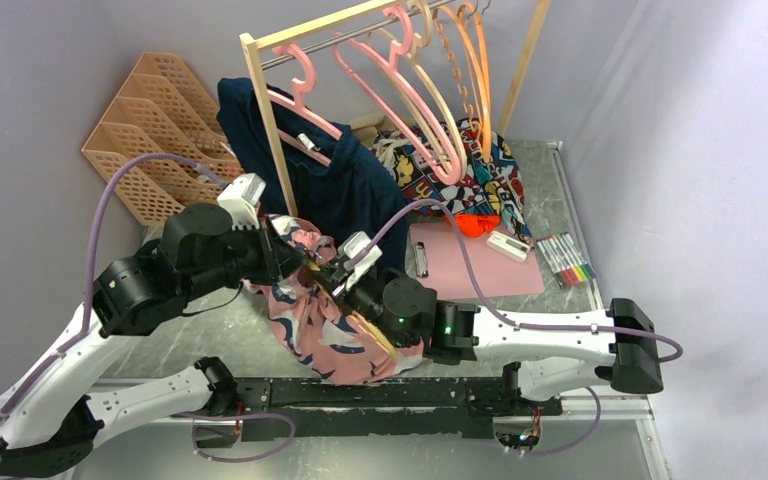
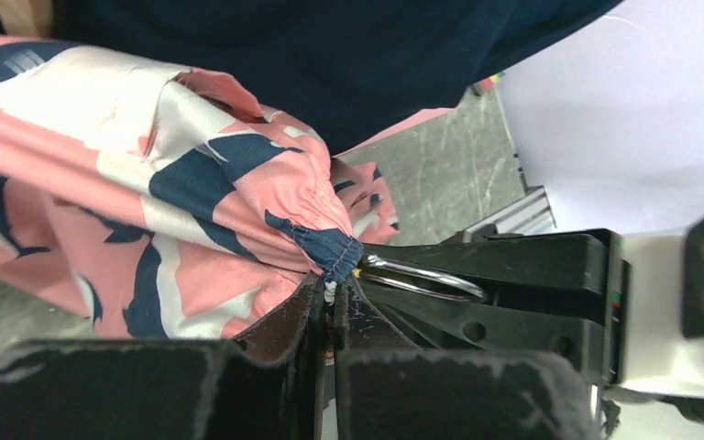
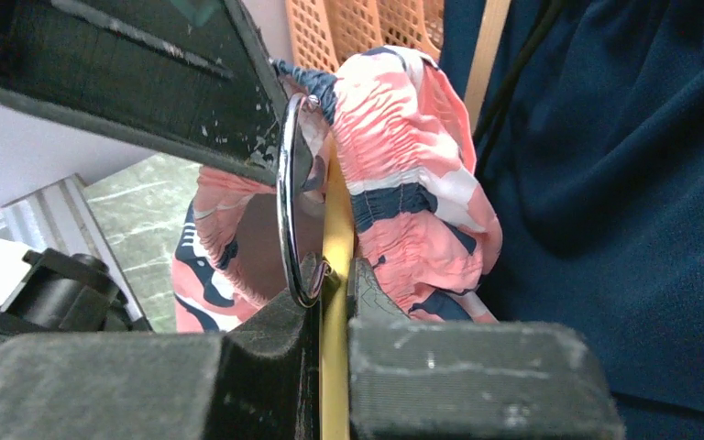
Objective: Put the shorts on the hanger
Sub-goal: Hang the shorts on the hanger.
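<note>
The grey table (image 1: 560, 190) carries a wooden rack (image 1: 265, 110) at 12 o'clock in the top view, with a navy garment (image 1: 345, 195) draped against it. At 6 o'clock from that garment the shorts (image 1: 305, 325) hang bunched, raised by their waistband and trailing down onto the table. The 2 arms meet there. The left claw (image 2: 330, 302) is clenched on the gathered navy waistband edge, probably to hold the opening up and taut. The right claw (image 3: 335, 284) grips the hanger (image 3: 337, 247) by its yellow bar just beside the silver hook (image 3: 284, 202), with the bar pointing into the waistband at 12 o'clock in its wrist view. That looks like threading the hanger inside, and the shorts are not yet hung.
</note>
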